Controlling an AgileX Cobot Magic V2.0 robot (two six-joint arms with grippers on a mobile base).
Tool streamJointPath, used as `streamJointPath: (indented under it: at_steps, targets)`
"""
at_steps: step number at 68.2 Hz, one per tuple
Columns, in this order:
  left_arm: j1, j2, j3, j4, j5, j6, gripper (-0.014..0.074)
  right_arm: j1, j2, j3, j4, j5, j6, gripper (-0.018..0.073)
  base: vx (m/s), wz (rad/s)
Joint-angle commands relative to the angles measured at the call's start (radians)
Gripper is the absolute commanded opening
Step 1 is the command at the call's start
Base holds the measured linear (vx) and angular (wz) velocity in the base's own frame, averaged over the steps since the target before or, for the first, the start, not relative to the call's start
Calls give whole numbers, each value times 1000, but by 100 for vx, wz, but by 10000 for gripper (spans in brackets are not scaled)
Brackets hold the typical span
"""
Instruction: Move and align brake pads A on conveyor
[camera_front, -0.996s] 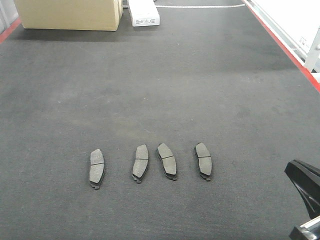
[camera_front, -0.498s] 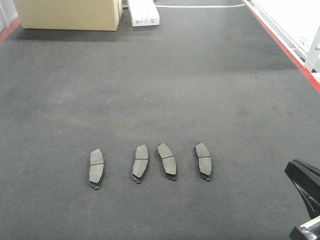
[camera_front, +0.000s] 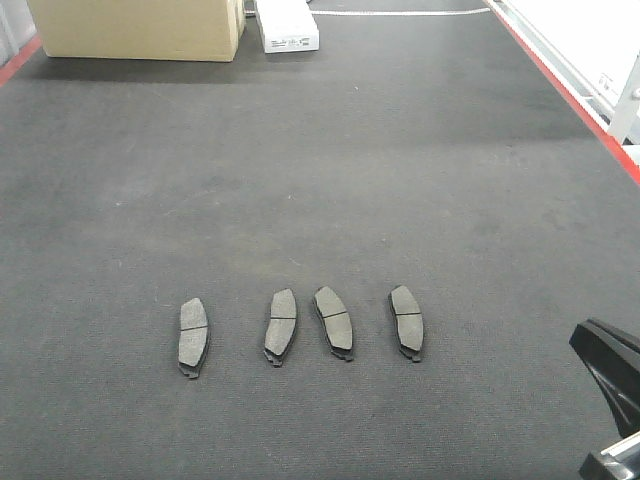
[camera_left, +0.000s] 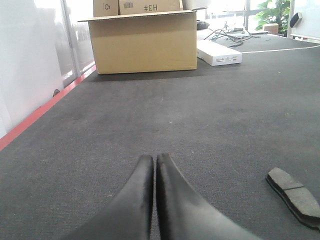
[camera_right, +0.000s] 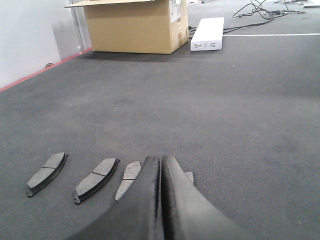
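Four brake pads (camera_front: 194, 337) (camera_front: 281, 326) (camera_front: 334, 322) (camera_front: 407, 322) lay in a loose row on the conveyor (camera_front: 320, 180). The left claw (camera_left: 155, 165) and right claw (camera_right: 160, 165) were both pinched together, holding nothing.

Conveyor (camera_front: 400, 150) w/ 4 brake pads (camera_front: 281, 326), boxes (camera_front: 140, 28)

open conveyor (camera_front: 400, 180), cardboard box (camera_front: 140, 28) and white carton (camera_front: 287, 25) far end

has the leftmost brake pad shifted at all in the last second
No. The leftmost brake pad lies at the same spot on the conveyor, equally far from the cardboard box.
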Motion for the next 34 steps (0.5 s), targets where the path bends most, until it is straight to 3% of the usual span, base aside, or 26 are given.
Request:
streamJointPath:
  at_steps: [1, 34]
  targets:
    - [-3, -11, -9, -1, -74, -5, -6, -4, 3, -29, -13, -73, -11, -8, 0, 0]
    - [-3, -11, -9, -1, -74, -5, -6, -4, 3, -29, -12, -73, -11, -8, 0, 0]
